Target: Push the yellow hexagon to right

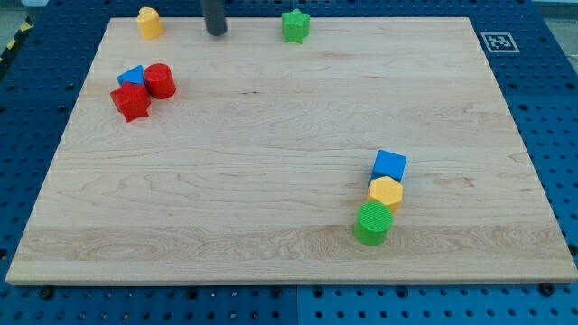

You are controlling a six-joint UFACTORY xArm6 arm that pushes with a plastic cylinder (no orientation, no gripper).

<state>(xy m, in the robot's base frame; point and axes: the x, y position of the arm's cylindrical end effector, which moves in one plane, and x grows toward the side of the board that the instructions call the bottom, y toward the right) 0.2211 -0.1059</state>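
Observation:
The yellow hexagon [386, 192] sits at the board's lower right, touching a blue cube [389, 165] above it and a green cylinder [373, 223] below it. My tip [216, 32] is at the view's top, near the board's top edge, far up and left of the yellow hexagon. It stands between a yellow block [149, 22] on its left and a green star [294, 25] on its right, touching neither.
At the upper left a red cylinder [160, 80], a red block [131, 101] and a blue block [132, 76] huddle together. The wooden board [271, 153] lies on a blue pegboard table. A marker tag [497, 41] is at the board's top right corner.

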